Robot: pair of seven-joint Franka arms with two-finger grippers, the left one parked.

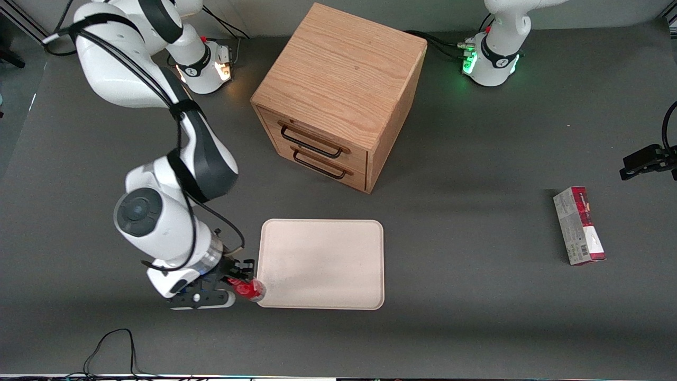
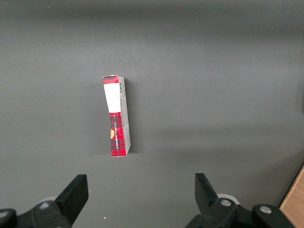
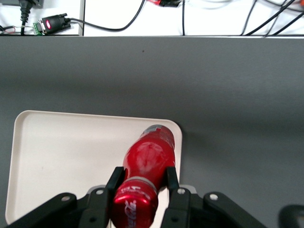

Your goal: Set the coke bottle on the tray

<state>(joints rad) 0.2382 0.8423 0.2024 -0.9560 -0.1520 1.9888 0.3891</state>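
Note:
My right gripper [image 1: 244, 284] is shut on the coke bottle [image 1: 249, 289], a tiny red bottle with a red cap and clear base. It holds the bottle over the corner of the cream tray [image 1: 322, 263] that is nearest the front camera on the working arm's side. In the right wrist view the black fingers [image 3: 114, 183] clamp the bottle [image 3: 148, 164] just below its cap, and the bottle's base reaches over the tray [image 3: 66, 152] near its rounded corner. I cannot tell whether the base touches the tray.
A wooden drawer cabinet [image 1: 338, 95] with two drawers stands farther from the front camera than the tray. A red-and-grey carton [image 1: 579, 226] lies toward the parked arm's end of the table; it also shows in the left wrist view [image 2: 117, 116]. Cables run along the table's near edge.

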